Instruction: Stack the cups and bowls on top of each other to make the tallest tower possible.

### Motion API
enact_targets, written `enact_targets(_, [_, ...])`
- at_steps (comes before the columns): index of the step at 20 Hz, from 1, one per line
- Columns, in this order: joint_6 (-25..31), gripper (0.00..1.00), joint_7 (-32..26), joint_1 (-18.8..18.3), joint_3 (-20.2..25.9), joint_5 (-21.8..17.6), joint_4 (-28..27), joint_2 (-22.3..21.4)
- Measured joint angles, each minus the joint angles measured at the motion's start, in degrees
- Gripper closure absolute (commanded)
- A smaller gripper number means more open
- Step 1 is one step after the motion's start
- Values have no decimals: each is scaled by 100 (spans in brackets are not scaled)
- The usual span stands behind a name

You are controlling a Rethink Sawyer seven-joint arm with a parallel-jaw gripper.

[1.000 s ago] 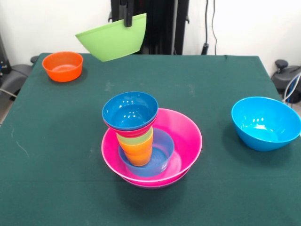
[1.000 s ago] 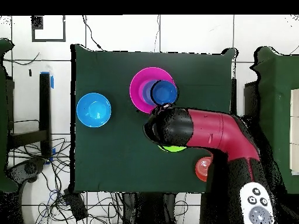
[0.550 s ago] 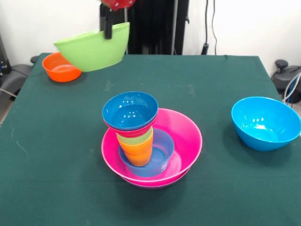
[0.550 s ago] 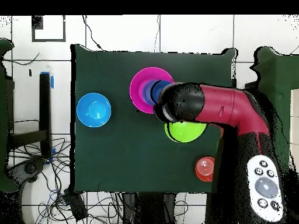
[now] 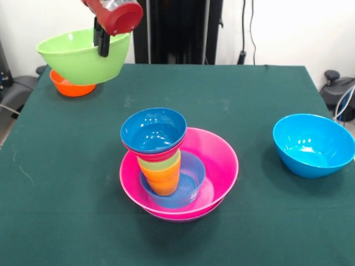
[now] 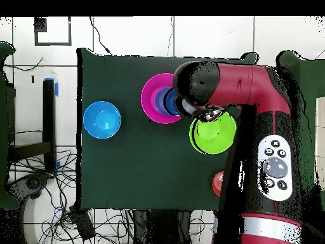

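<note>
Gripper (image 5: pixel 103 45) pinches glossy lime bowl (image 5: pixel 77 55) (round, deep).

The robot's glossy red and black arm (image 6: pixel 254 86) is thick and rounded, with a black, dome-shaped joint cap. One red link carries a pale grey oval panel (image 6: pixel 274 166) of round black buttons, and a silver band rings its lower part. In the front view a red cylindrical wrist (image 5: pixel 117 14) tops narrow black gripper fingers (image 5: pixel 103 43).
</note>
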Motion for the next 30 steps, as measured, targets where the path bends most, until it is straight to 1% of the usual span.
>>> enact_targets(4, [228,100,0,143,-89,-63,-141,52])
enact_targets(9, [557,100,0,464,-286,-86,-424,183])
enact_targets(16, [579,100,0,728,-384,-70,-798,428])
enact_targets(20, [580,100,0,883,-400,18,-1165,717])
enact_targets(27, [577,100,0,1002,-431,200,-1689,1157])
enact_targets(30, [581,100,0,1064,-495,263,-2010,1422])
